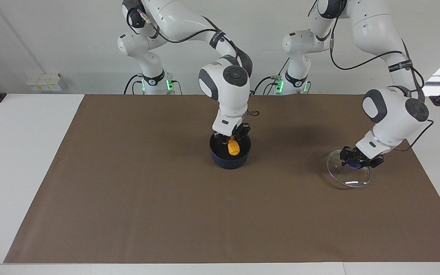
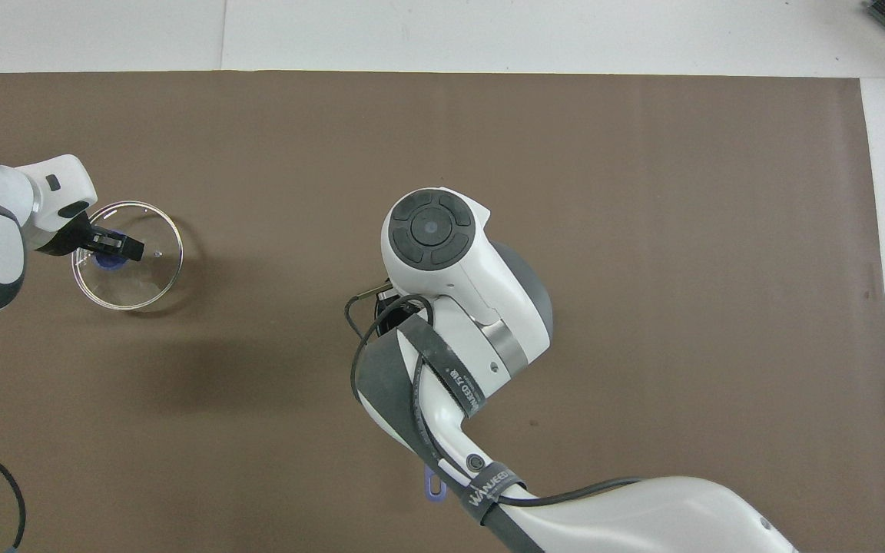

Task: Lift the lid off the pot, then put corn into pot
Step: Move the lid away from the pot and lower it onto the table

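- Right gripper (image 1: 232, 136) over the pot (image 1: 230, 158), clamped on the corn (image 1: 233, 147); corn hangs upright inside the pot's rim.
- Arm strap reads "WANEED" in overhead view.
- Left gripper (image 1: 357, 159) pinches the lid (image 1: 348, 173) by its blue knob, well apart from the pot toward the left arm's end, near the mat (image 1: 128, 198) edge.
- Bare mat all round the pot.

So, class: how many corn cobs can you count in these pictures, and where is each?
1. The corn hangs in the right gripper, shut on it, lowered into the open pot at mid-table. No other shows; the right arm hides the pot from overhead.
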